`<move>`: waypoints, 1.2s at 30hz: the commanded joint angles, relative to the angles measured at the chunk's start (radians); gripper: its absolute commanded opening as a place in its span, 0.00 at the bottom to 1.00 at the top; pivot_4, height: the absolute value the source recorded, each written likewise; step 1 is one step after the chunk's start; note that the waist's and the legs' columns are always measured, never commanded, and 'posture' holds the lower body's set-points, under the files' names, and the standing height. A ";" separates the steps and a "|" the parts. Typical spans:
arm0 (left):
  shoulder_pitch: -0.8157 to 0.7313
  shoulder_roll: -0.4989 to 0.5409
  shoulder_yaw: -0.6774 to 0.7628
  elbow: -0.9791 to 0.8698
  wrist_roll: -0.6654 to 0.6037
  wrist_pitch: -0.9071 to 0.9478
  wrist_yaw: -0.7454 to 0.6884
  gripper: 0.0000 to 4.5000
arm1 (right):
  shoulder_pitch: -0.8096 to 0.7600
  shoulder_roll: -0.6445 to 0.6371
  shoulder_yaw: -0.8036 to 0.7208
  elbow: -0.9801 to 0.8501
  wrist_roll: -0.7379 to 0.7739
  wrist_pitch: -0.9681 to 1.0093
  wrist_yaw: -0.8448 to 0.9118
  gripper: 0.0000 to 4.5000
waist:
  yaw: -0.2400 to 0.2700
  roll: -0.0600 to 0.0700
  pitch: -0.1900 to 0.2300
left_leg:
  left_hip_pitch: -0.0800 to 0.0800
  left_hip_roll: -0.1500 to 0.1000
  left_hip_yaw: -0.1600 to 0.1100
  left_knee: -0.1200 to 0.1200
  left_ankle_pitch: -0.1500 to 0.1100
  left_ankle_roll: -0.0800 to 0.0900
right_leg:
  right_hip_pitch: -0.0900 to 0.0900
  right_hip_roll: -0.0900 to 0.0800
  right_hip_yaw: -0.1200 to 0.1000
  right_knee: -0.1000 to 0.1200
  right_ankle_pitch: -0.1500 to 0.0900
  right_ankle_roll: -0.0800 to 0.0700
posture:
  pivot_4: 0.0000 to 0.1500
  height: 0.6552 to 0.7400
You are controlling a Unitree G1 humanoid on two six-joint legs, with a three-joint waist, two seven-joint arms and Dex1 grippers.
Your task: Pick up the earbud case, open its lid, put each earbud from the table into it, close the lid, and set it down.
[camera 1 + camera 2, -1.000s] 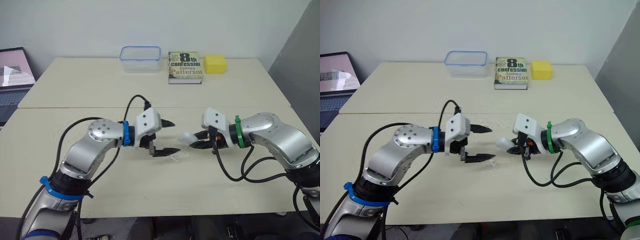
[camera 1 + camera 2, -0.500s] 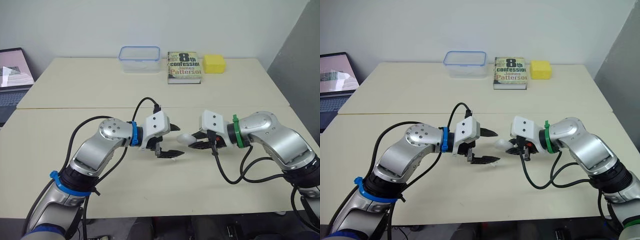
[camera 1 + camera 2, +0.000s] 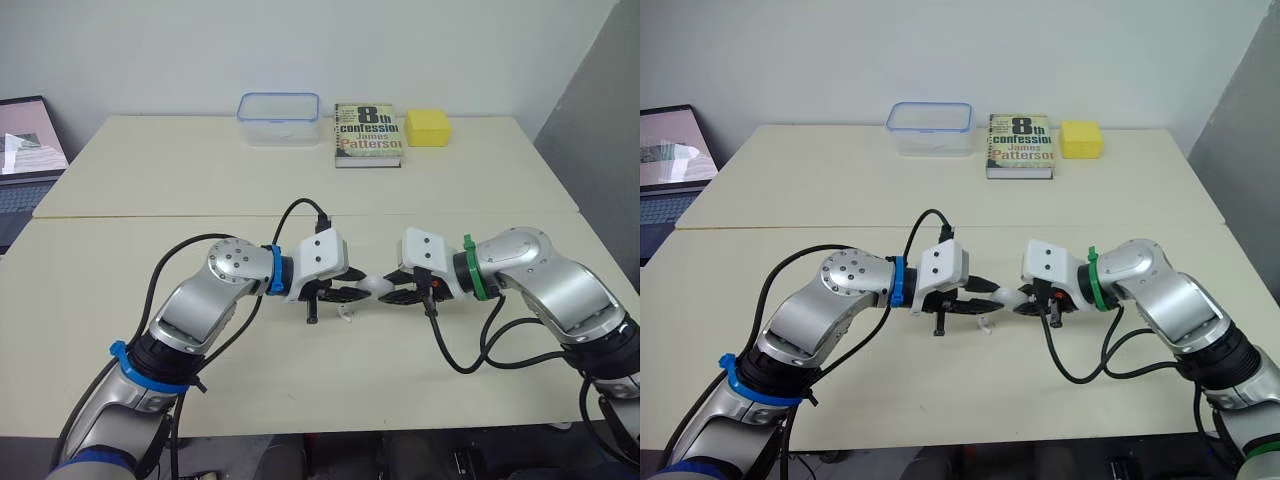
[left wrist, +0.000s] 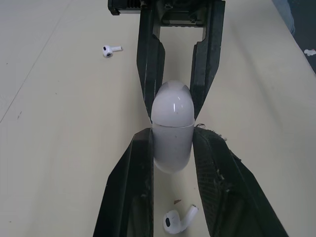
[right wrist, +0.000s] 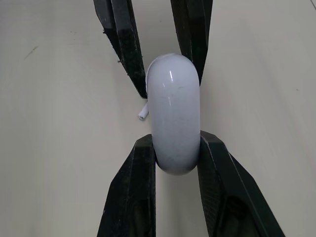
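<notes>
Beige table (image 3: 300, 390), centre of its front half: white earbud case (image 3: 372, 287) held above it, long axis running arm to arm, left gripper (image 3: 352, 289) and right gripper (image 3: 394, 291) each clenched on one end.

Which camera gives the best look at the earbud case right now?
Left wrist view: the earbud case sits centred with its lid seam plain. The right wrist view shows its smooth rounded edge; the eye views show it small and partly hidden.
</notes>
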 commanded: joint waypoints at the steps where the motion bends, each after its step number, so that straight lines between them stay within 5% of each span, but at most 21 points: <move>1: 0.004 -0.009 0.000 -0.018 -0.002 0.000 0.001 0.18 | -0.036 0.016 -0.029 -0.039 0.006 -0.004 0.003 0.16 | 0.000 0.000 0.000 | 0.000 0.000 0.000 0.000 0.000 0.000 | 0.000 0.000 0.000 0.000 0.000 0.000 | 1.00 1.00; 2: 0.003 -0.010 0.005 -0.014 -0.007 0.007 0.001 0.18 | -0.037 0.016 -0.029 -0.039 0.004 -0.004 0.006 0.16 | 0.000 0.000 0.000 | 0.000 0.000 0.000 0.000 0.000 0.000 | 0.000 0.000 0.000 0.000 0.000 0.000 | 1.00 1.00; 8: 0.002 -0.001 -0.002 -0.012 0.015 -0.014 -0.002 0.59 | -0.045 0.019 -0.031 -0.038 0.000 0.000 0.015 0.16 | 0.000 0.000 0.000 | 0.000 0.000 0.000 0.000 0.000 0.000 | 0.000 0.000 0.000 0.000 0.000 0.000 | 1.00 1.00; 17: 0.014 -0.003 0.003 -0.007 0.025 -0.030 -0.003 0.59 | -0.044 0.014 -0.031 -0.037 -0.002 -0.008 0.027 0.16 | 0.000 0.000 0.000 | 0.000 0.000 0.000 0.000 0.000 0.000 | 0.000 0.000 0.000 0.000 0.000 0.000 | 1.00 1.00; 25: 0.011 -0.026 0.002 0.008 0.024 -0.029 0.005 0.17 | -0.035 0.013 -0.028 -0.042 -0.007 -0.013 0.030 0.16 | 0.000 0.000 0.000 | 0.000 0.000 0.000 0.000 0.000 0.000 | 0.000 0.000 0.000 0.000 0.000 0.000 | 1.00 1.00; 30: 0.012 -0.035 -0.005 0.012 0.032 -0.034 0.008 0.17 | -0.032 0.013 -0.026 -0.045 -0.004 -0.010 0.040 0.16 | 0.000 0.000 0.000 | 0.000 0.000 0.000 0.000 0.000 0.000 | 0.000 0.000 0.000 0.000 0.000 0.000 | 1.00 1.00; 36: 0.045 -0.049 0.023 0.021 0.020 -0.025 0.032 0.17 | -0.017 -0.035 -0.032 -0.040 -0.032 -0.082 0.085 0.64 | 0.000 0.000 0.000 | 0.000 0.000 0.000 0.000 0.000 0.000 | 0.000 0.000 0.000 0.000 0.000 0.000 | 1.00 1.00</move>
